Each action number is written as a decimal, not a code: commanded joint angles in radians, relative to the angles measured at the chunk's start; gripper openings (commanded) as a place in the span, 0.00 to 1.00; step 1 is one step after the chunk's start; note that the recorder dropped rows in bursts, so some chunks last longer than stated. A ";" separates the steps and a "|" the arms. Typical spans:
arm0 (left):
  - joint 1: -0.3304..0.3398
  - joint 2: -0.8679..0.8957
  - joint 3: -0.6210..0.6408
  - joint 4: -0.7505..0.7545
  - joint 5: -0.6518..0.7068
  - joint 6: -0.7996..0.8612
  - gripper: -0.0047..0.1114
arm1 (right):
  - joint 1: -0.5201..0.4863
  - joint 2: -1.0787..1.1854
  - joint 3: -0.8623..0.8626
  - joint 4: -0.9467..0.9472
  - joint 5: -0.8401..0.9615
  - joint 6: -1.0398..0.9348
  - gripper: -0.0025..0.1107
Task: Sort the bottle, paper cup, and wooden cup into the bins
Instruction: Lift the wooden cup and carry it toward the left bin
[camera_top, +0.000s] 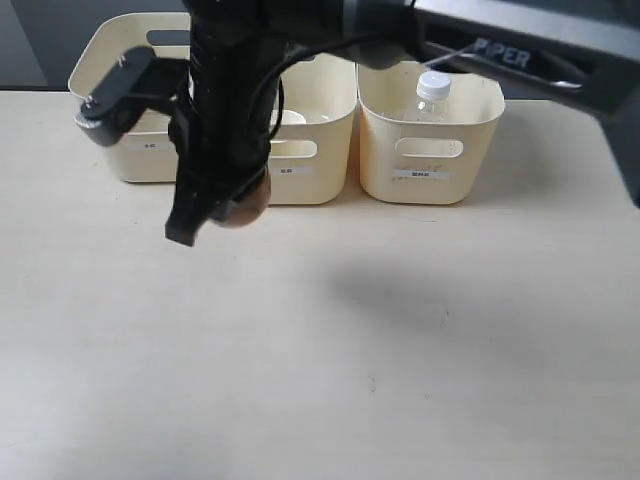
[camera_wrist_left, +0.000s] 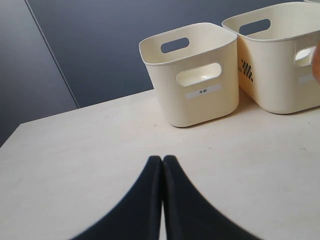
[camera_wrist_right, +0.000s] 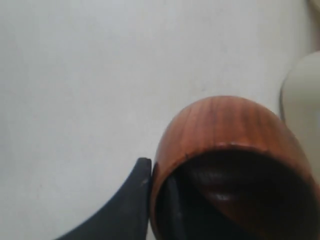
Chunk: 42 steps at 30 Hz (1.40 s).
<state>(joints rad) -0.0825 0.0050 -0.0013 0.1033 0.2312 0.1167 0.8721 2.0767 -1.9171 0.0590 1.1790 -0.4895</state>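
Pale beige table (camera_top: 420, 380), dark wall (camera_wrist_left: 100, 45) behind.

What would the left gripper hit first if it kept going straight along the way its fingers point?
Probably the left bin. The left gripper is shut and aims over bare table toward that bin's labelled front wall; nothing lies between. Depth is unclear, so it might pass slightly beside it.

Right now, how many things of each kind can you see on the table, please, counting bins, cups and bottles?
Bins: 3, cream: left bin, middle bin, right bin.
Bottles: 1, the bottle standing in the right bin.
Cups: 2, the wooden cup pinched by its wall in the right gripper, and a white paper cup in the middle bin.
Total: 6.
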 joint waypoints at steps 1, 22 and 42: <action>0.003 -0.005 0.001 0.003 -0.006 -0.002 0.04 | 0.007 -0.080 -0.002 -0.010 -0.158 -0.009 0.02; 0.003 -0.005 0.001 0.003 -0.006 -0.002 0.04 | -0.071 0.217 -0.392 -0.012 -0.641 0.079 0.02; 0.003 -0.005 0.001 0.003 -0.006 -0.002 0.04 | -0.151 0.515 -0.615 0.047 -0.607 0.100 0.02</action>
<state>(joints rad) -0.0825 0.0050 -0.0013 0.1033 0.2312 0.1167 0.7305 2.5938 -2.5217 0.0978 0.5864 -0.3890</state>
